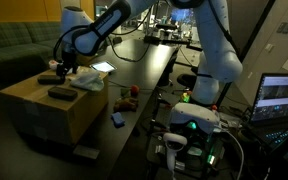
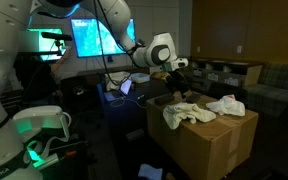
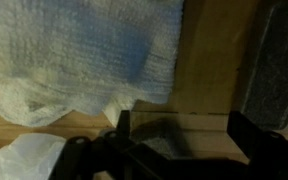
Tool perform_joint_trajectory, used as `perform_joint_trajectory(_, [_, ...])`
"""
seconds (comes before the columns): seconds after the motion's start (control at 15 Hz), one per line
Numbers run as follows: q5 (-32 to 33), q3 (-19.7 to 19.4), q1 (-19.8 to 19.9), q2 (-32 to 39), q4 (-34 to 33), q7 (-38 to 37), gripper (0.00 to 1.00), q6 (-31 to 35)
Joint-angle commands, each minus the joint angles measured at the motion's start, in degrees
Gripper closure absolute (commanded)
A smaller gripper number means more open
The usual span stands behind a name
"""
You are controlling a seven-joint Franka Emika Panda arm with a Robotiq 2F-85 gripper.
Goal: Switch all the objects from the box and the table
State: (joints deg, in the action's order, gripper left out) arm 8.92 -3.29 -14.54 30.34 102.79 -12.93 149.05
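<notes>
Tan cardboard forms the box [image 1: 44, 115] in an exterior view, and no print or label can be read on it. On its top lie two dark blocks [image 1: 61, 93] and one white cloth [image 1: 89, 82]. The gripper [image 1: 64, 66] hangs just above the box top, over the blocks, too small here to judge its opening. Beside the box runs the black table [image 1: 149, 75], with one red ball [image 1: 133, 92] and one blue item [image 1: 117, 119] lying on it near the box. One laptop [image 1: 281, 98] glows at the far edge, its screen text too small to read. A green sofa [image 1: 14, 50] stands behind the box.

In an exterior view from another side, the box [image 2: 209, 150] carries two white cloths, one near the front corner [image 2: 187, 115] and one further back [image 2: 227, 104]. The gripper [image 2: 177, 72] hovers over the box's far edge. One bright screen [image 2: 89, 38] shows only blurred shapes.

In the wrist view the gripper [image 3: 184, 135] stands spread wide with nothing between its two fingers [image 3: 124, 128]. Below it is a dark block on the cardboard, with one white cloth [image 3: 84, 50] to one side, a second pale piece [image 3: 24, 160] in the corner, and another dark block [image 3: 274, 60] at the opposite edge. No writing shows.
</notes>
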Motion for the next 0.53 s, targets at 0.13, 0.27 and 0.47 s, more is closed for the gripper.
perform_joint_trajectory(0.13, [-0.02,2.58,0.48,-5.08,8.45,0.40,0.00,3.24])
perform_joint_trajectory(0.27, [-1.59,4.62,1.58,-5.41,10.07,2.35,0.00,4.96])
perform_joint_trajectory(0.47, [-3.38,6.75,2.56,-4.71,11.08,3.91,0.00,7.16])
